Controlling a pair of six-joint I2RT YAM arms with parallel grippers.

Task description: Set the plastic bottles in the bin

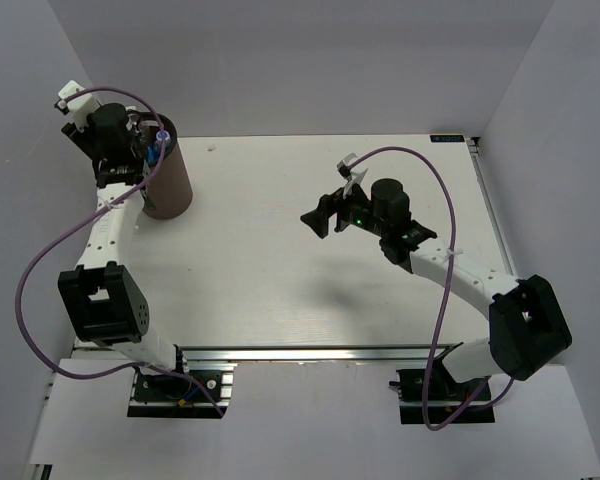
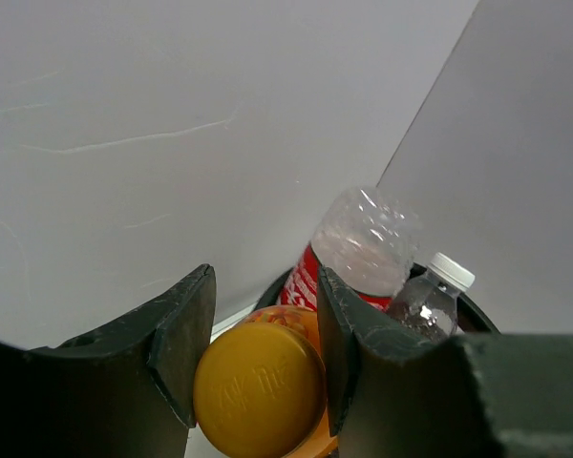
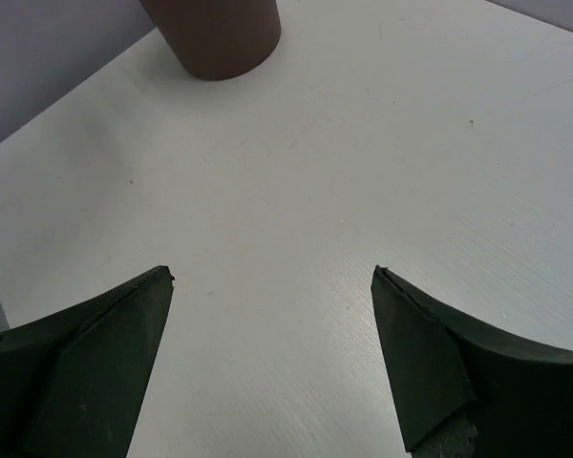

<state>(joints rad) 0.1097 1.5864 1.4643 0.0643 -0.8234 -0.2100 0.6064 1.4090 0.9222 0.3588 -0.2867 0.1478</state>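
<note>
Left jaws are clenched on the orange bottle [image 2: 294, 324], its yellow cap [image 2: 258, 389] toward the wrist camera, held over the brown bin [image 1: 170, 188] at the tabletop's [image 1: 280, 250] far left corner. A red-labelled clear bottle [image 2: 363, 243] and a small white-capped bottle [image 2: 428, 298] are seen inside the bin. Right jaws are held released above the tabletop, well apart from the bin.

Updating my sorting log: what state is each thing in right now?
orange bottle: yellow cap on, above the bin.
left gripper: fingers flank the orange bottle, grip unclear.
bin: upright, holding bottles.
clear bottle: capped, inside the bin.
right gripper: open, empty.
</note>
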